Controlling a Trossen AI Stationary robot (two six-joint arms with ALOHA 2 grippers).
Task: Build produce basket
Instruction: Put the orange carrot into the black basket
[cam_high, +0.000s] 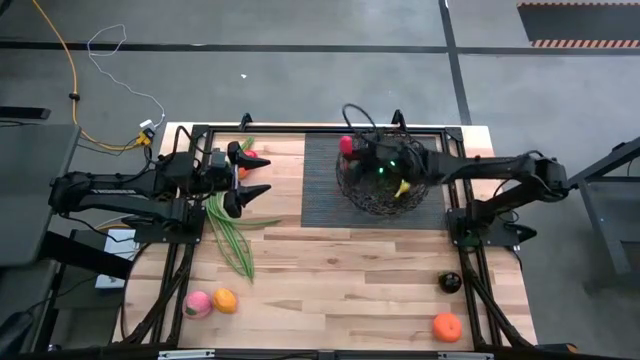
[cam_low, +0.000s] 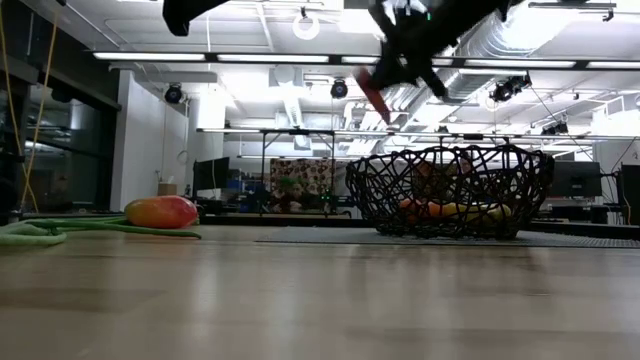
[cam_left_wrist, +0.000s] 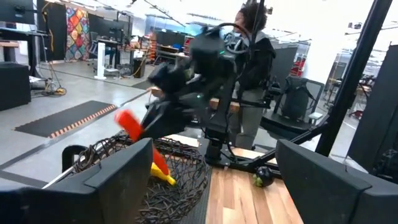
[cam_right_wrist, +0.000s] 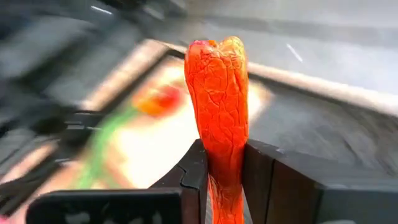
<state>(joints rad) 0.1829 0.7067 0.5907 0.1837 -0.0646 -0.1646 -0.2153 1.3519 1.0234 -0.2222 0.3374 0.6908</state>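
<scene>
A robotics lab: exposed ceiling ducts (cam_low: 520, 45), strip lights (cam_low: 160, 56), workbenches, and monitors (cam_low: 212, 176) behind.

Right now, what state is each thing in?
Right gripper: shut on the chili, above the basket.
Left gripper: open, empty, over the green stalks.
Basket: upright on the mat, banana inside.
Mango, oranges: loose on the table.

Two dark jointed arms, black cables, green indicator lights on right arm's wrist, blocky black claw fingers (cam_right_wrist: 273, 180)
</scene>
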